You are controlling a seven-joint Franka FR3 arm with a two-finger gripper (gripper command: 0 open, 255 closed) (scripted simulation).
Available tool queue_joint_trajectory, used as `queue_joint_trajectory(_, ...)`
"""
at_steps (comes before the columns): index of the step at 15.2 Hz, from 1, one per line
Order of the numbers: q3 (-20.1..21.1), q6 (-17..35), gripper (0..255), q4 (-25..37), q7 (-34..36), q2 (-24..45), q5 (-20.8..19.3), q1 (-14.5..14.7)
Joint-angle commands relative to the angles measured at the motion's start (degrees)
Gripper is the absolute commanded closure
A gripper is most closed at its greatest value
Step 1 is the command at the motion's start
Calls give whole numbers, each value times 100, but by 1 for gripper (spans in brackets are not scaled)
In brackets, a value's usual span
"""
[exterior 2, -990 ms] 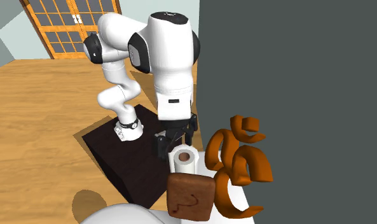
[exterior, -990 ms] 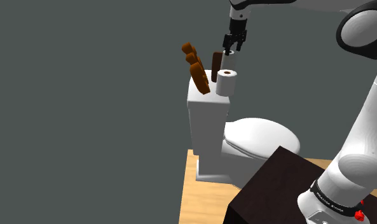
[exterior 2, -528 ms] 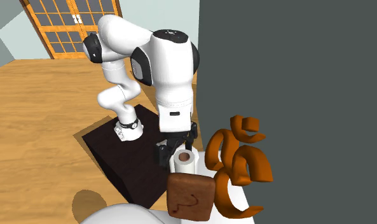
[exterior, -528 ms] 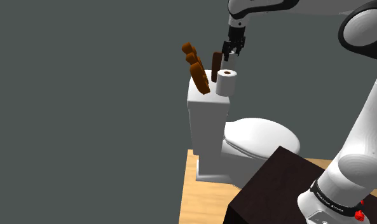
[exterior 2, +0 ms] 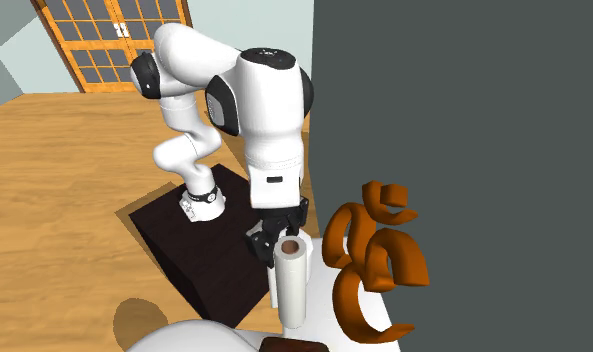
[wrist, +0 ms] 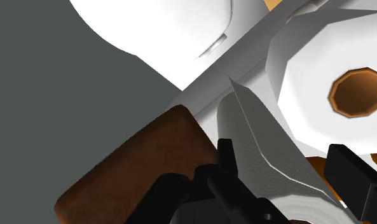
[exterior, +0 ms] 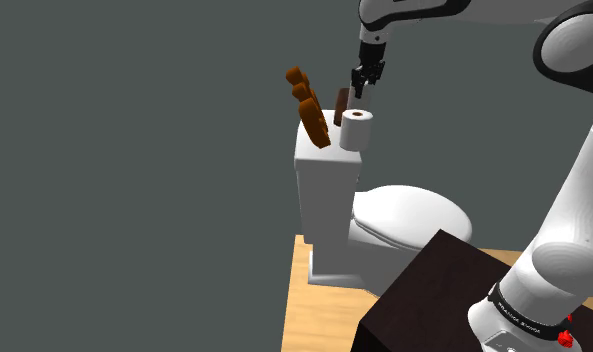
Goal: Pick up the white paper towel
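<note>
White paper towel (exterior: 357, 131) upright on toilet tank (exterior: 324, 185), just beside brown block (exterior: 340, 104) | gripper (exterior: 362, 88) spread, poised just above its top | lower straight, straddle one wall at core, close gently, avoid brown block.

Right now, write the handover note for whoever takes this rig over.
Pincer: open, hanging just above the paper towel roll, on the side toward the robot; nothing held.
Roll: upright on the toilet tank, beside a brown block and an orange-brown ornament.
Done: the approach to the roll.
Left: bring the pincer around the roll, close it, then lift the roll off the tank, probably best straight up to avoid bumping the block or the ornament.
</note>
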Motion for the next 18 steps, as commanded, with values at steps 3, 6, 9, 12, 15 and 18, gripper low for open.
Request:
queue_joint_trajectory(3, 0, -85, 255, 98, -6, 21, 4, 0)
queue_joint_trajectory(6, -2, -338, 255, 409, -29, 79, 16, -6)
queue_joint_trajectory(9, -4, -598, 255, 746, -54, 154, 31, -13)
queue_joint_trajectory(12, -8, -870, 255, 1113, -81, 249, 49, -23)
queue_joint_trajectory(15, -13, -1156, 255, 1518, -111, 369, 69, -37)
queue_joint_trajectory(18, -17, -1373, 255, 1839, -133, 472, 87, -50)
